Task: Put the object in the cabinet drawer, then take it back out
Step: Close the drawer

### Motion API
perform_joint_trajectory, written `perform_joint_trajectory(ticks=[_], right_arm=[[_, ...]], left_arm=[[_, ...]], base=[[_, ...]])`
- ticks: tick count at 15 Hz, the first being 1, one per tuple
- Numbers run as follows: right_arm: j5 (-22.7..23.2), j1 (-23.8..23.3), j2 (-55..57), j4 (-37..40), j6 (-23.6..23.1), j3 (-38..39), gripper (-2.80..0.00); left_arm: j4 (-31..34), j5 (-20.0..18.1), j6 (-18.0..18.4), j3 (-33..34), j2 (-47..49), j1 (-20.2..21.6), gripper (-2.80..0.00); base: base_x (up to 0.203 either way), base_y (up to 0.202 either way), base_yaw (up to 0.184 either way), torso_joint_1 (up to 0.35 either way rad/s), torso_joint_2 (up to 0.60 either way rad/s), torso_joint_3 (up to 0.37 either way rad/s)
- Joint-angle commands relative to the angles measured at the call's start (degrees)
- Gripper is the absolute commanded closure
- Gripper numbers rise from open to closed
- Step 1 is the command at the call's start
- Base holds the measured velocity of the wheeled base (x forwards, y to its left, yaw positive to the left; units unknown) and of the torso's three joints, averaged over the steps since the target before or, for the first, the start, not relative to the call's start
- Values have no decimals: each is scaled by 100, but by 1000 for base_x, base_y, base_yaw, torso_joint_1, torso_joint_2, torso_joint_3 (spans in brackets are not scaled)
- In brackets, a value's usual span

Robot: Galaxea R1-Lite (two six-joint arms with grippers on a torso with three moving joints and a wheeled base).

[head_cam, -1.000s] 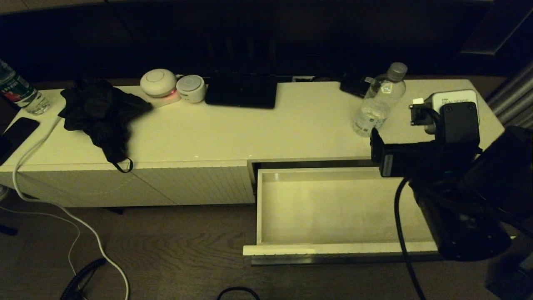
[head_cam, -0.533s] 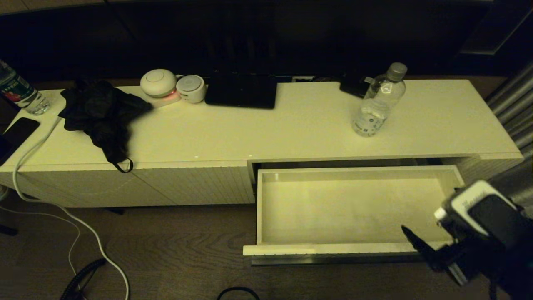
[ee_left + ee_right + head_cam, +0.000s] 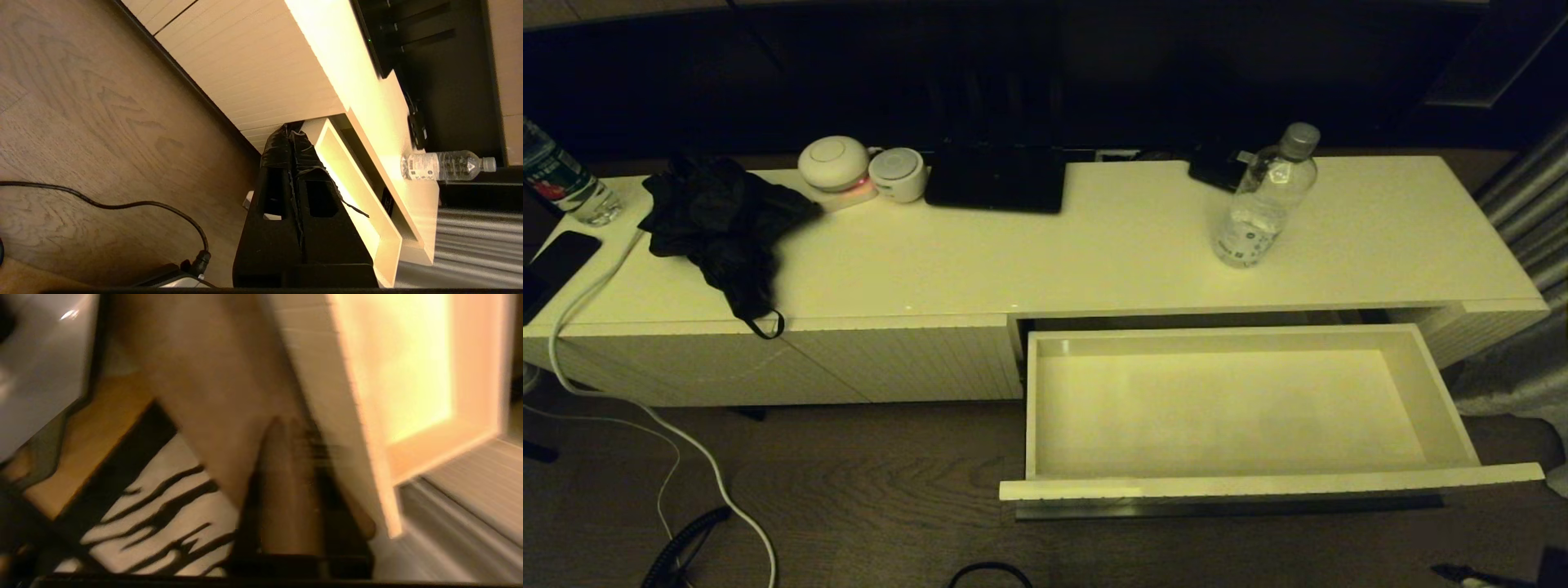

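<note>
**tvstand_guy:** Dim room, long white cabinet (image 3: pixel 1094 245) on a wood floor. So where's the clear water bottle (image 3: pixel 1264 198) compared to the pincers?

**drawerwatch:** It's standing upright on the cabinet top, near the right end, just behind the pulled-out cabinet drawer (image 3: pixel 1241 408). The drawer is wide open and plain white inside. The right gripper (image 3: pixel 292 465) is well apart from the bottle, down low by the drawer's right front corner; only a sliver of it shows at the head view's bottom edge. Its wrist view is smeared, but the fingers look pressed together with nothing in them. The left gripper (image 3: pixel 292 139) hangs parked up in front of the cabinet, fingers together, also holding nothing.

**tvstand_guy:** Counts?

**drawerwatch:** Two bottles: that one, plus a green-label bottle (image 3: pixel 560 184) far left. One black cloth (image 3: pixel 723 220), two round white gadgets (image 3: pixel 862 170), one open drawer.
</note>
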Motion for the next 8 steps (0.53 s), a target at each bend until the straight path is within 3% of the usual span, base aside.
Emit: perform_joint_trajectory(ticks=[1,5,8], right_arm=[[499,-348,322,330,-81,-223,0],[1922,-1227,1195,813,-643,-736,0],[2365,-1444,2103,801,-956,-934,0]], left_arm=[[-2,4,-33,0,-9,0,0],[-2,4,-33,0,-9,0,0],[-2,4,-33,0,-9,0,0]], base=[[0,0,0,0,0,0],[0,0,0,0,0,0],[0,0,0,0,0,0]])
